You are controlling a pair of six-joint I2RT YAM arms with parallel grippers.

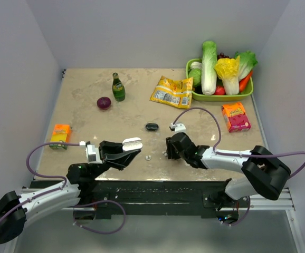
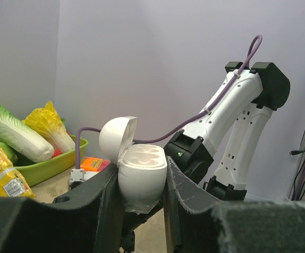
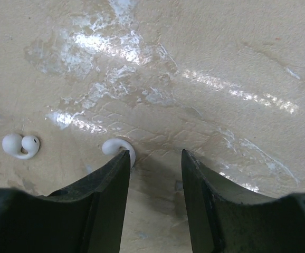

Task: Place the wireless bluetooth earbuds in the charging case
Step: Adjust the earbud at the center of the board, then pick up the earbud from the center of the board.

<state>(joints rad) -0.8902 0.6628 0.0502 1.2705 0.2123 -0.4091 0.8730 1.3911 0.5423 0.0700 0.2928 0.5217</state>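
My left gripper is shut on the white charging case and holds it above the table with the lid open. In the left wrist view the case stands upright between the fingers of that gripper, and both its wells look empty. My right gripper is open and low over the table. In the right wrist view one white earbud lies partly under the left fingertip, outside the gap of that gripper. The other earbud lies further left and also shows in the top view.
A small black object lies behind the grippers. A green bottle, a red onion, a yellow snack bag, a green vegetable tray, a red box and an orange box stand around the table.
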